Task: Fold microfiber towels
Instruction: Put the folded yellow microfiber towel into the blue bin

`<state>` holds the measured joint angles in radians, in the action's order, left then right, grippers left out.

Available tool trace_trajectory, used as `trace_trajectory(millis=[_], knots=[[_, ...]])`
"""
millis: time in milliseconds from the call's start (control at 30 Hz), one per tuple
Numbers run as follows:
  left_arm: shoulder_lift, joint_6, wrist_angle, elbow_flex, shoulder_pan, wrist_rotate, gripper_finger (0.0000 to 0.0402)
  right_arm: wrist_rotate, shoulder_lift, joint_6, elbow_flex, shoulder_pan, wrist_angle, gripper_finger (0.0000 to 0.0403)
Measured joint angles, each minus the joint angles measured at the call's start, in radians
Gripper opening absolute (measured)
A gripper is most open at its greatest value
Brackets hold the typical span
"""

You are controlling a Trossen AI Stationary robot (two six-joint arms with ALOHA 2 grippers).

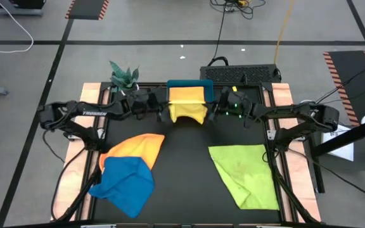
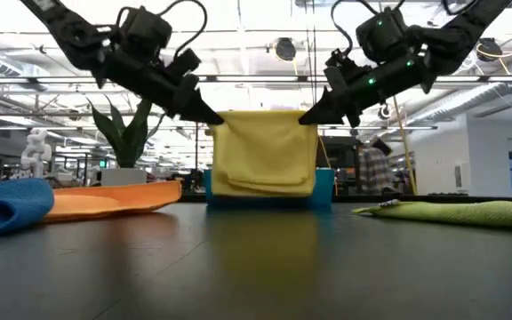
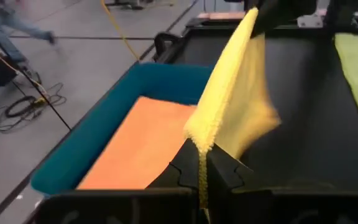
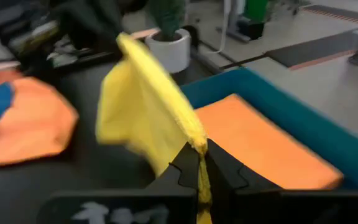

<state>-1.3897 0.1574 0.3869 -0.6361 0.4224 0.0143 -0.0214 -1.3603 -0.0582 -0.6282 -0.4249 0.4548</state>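
Note:
A folded yellow towel hangs between my two grippers at the near side of the teal tray, at the table's far middle. My left gripper is shut on its left top corner, my right gripper on its right top corner. An orange towel lies flat in the tray. Another orange towel and a blue towel lie at the near left, a lime green towel at the near right. My left gripper pinches the yellow towel's left top corner between its two fingers, coming from the table's left and slanting down. The towel's top edge runs taut to the other gripper, and the towel hangs below, clear of the table. My right gripper pinches the yellow towel's right top corner between its two fingers, coming from the table's right and slanting down. The towel hangs below the fingers in front of the tray, its lower edge above the table.
A potted plant stands at the far left behind the left arm. Free dark table lies in the middle between the left heap and the green towel.

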Motion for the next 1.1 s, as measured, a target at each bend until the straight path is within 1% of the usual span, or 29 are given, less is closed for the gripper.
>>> trace_trajectory(millis=[67,133,200,267,333,500,633,767,867,1000,1100], knots=[[-0.006,0.012,-0.011,-0.015,0.032,0.032,0.0003,0.014,-0.007,0.008,-0.008,-0.042,0.006,0.0000],[-0.027,0.039,0.001,-0.048,0.059,0.039,0.0003,0.019,-0.019,0.019,-0.016,-0.080,0.003,0.0000],[-0.054,0.061,-0.022,-0.080,0.091,0.052,0.0003,0.026,-0.037,0.031,-0.031,-0.114,0.007,0.0000],[-0.103,0.085,-0.043,-0.131,0.119,0.064,0.0003,0.032,-0.069,0.039,-0.050,-0.144,0.000,0.0000],[-0.159,0.093,-0.099,-0.194,0.151,0.089,0.0003,0.054,-0.110,0.041,-0.071,-0.170,-0.005,0.0000],[-0.329,0.127,-0.251,-0.355,0.205,0.082,0.0007,0.068,-0.216,0.073,-0.125,-0.223,-0.016,0.0000],[-0.418,0.137,-0.318,-0.442,0.235,0.069,0.0004,0.074,-0.289,0.094,-0.169,-0.257,-0.014,0.0000],[-0.452,0.137,-0.321,-0.473,0.254,0.042,0.0008,0.108,-0.355,0.106,-0.214,-0.284,-0.014,0.0000],[-0.457,0.137,-0.321,-0.472,0.267,0.020,0.0013,0.147,-0.403,0.109,-0.242,-0.298,-0.014,0.0000],[-0.457,0.132,-0.340,-0.466,0.279,0.047,0.0011,0.158,-0.450,0.118,-0.251,-0.307,-0.009,0.0003],[-0.457,0.131,-0.349,-0.466,0.278,0.054,0.0010,0.158,-0.463,0.127,-0.251,-0.307,-0.006,0.0015]])
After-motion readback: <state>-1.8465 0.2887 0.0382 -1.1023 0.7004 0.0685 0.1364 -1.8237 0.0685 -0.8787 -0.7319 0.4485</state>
